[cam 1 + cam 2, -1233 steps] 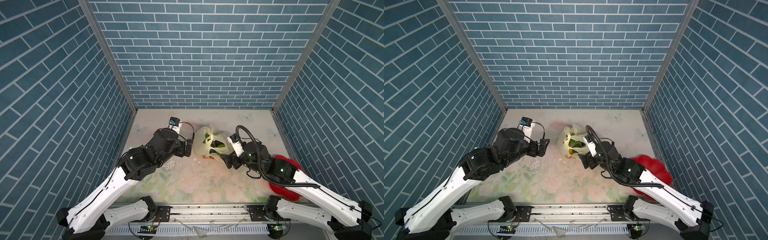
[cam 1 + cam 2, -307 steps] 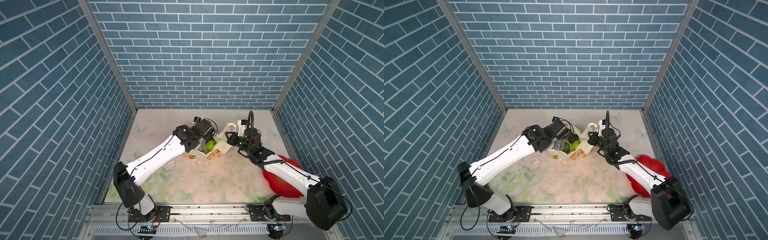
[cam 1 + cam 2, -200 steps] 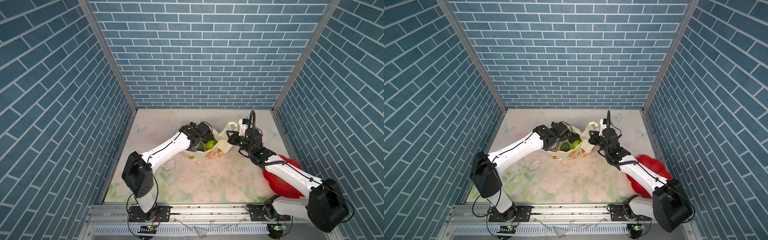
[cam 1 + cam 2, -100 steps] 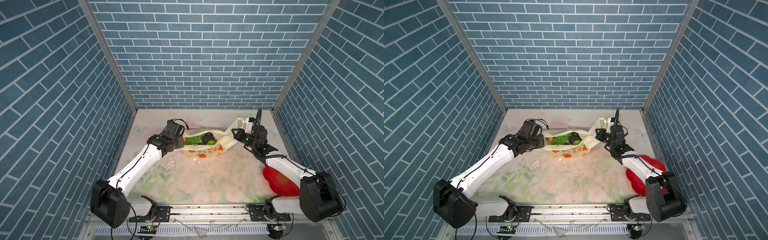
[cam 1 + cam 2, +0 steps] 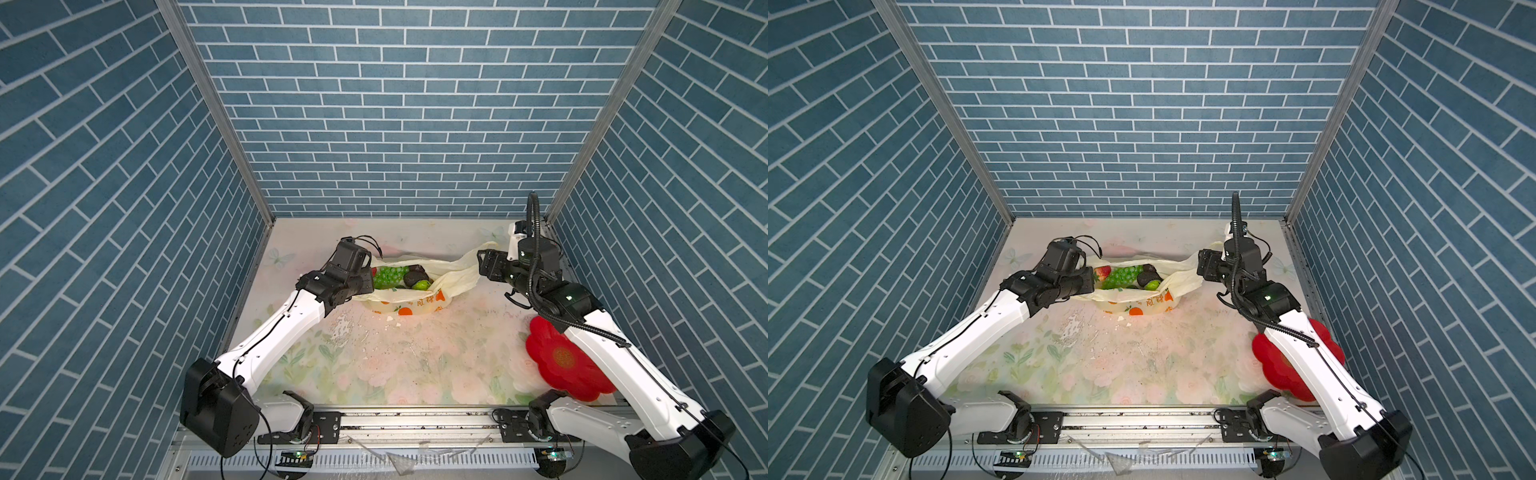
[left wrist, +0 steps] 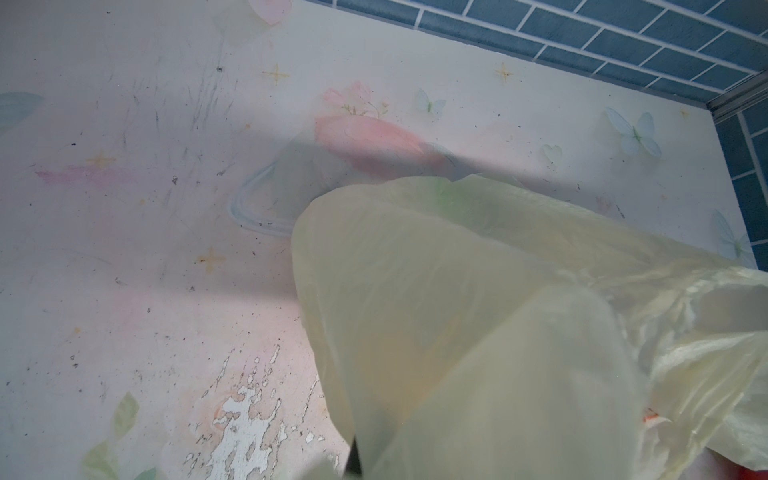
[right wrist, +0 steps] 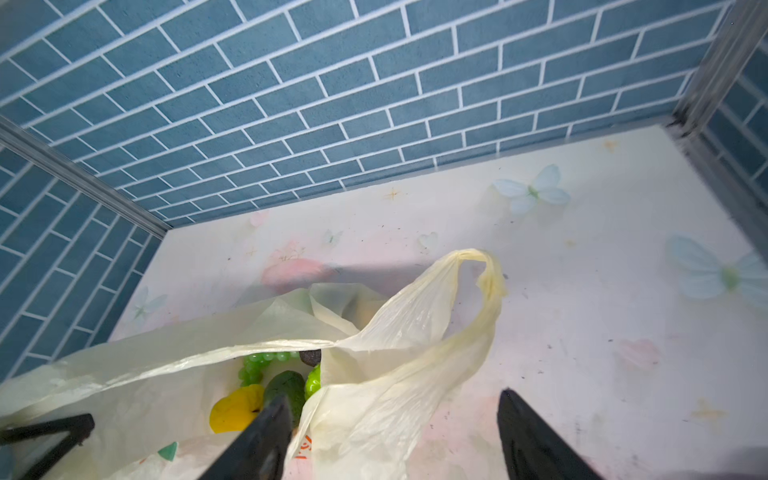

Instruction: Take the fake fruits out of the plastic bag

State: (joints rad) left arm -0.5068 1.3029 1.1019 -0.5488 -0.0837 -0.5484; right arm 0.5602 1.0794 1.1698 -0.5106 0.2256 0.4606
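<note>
A red plate (image 5: 557,365) lies at the front right of the desk (image 5: 395,374), partly hidden by the right arm (image 5: 602,345). Farther back, mid-desk, the bag (image 5: 399,297) rests with its mouth stretched wide. The fruits (image 5: 1129,276) all lie inside it: grapes (image 5: 388,275), a strawberry (image 5: 1101,272), a dark brown one (image 5: 415,277), a green round one (image 5: 423,285) and, in the right wrist view, a yellow lump (image 7: 237,409). The left tool (image 5: 365,286) is pressed together, pinching the bag's left rim. The right tool (image 5: 484,264) is spread at the bag's right end, and the handle (image 7: 478,266) lies loose between its fingers, ungripped.
</note>
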